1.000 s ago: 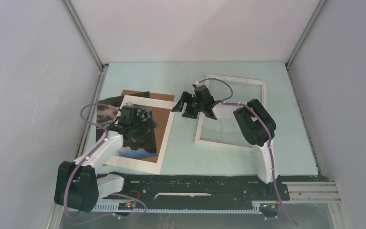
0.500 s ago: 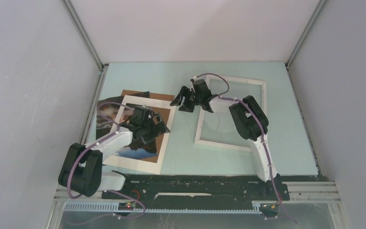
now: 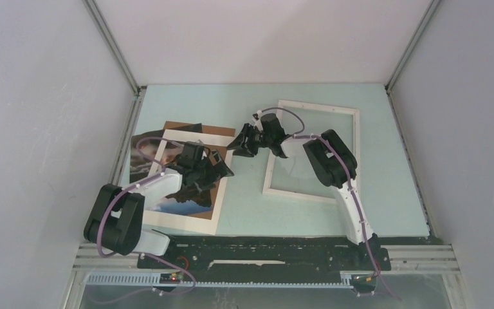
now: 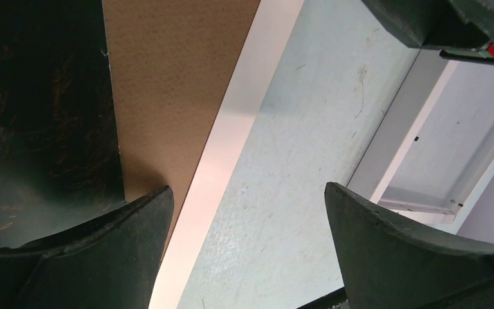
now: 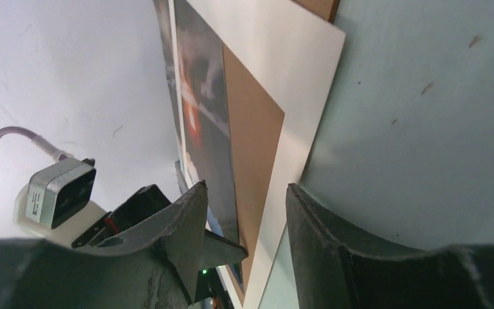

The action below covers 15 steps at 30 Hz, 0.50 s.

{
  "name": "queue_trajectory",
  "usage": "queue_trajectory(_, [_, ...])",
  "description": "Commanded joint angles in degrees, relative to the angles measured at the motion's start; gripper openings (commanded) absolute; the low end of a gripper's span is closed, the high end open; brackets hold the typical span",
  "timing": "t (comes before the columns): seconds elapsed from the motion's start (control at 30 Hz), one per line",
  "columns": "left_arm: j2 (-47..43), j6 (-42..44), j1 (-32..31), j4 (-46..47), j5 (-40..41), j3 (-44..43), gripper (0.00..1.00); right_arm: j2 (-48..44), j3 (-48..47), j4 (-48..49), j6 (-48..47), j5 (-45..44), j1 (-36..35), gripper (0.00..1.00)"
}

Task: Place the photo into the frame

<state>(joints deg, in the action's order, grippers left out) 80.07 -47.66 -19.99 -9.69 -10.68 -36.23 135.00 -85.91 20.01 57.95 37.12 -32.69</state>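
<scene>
Lower the narrow, empty right gripper [image 5: 244, 193] onto the photo [image 5: 196, 96] edge gently; pinch only its border. Left gripper [image 4: 246, 190] wide open, empty.

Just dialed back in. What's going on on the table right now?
Both arms are at the photo, which lies on the left over a brown board. The left gripper hovers open above the right edge of the photo's white border. The right gripper, jaws apart, reaches in at the border's far right corner. Neither visibly grips anything. The frame lies flat and empty on the right.
</scene>
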Motion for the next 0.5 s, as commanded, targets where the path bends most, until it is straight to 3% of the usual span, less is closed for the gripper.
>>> queue_trajectory(0.0, [1.7,0.2,-0.3,-0.4,0.1,-1.8,0.97,-0.6,2.5,11.3,4.8,5.2,-0.5,0.55])
queue_trajectory(0.13, [3.1,0.7,-0.3,0.0,-0.7,-2.6,0.97,0.1,3.7,20.6,9.7,8.4,-1.0,0.51])
queue_trajectory(0.2, [3.9,0.7,-0.3,0.0,-1.3,-3.1,0.96,0.0,4.6,20.5,10.2,8.1,-0.8,0.48])
queue_trajectory(0.47, [3.2,0.8,-0.6,0.6,-1.7,-2.8,0.99,-6.5,3.5,-8.5,-8.0,-7.3,0.6,0.59])
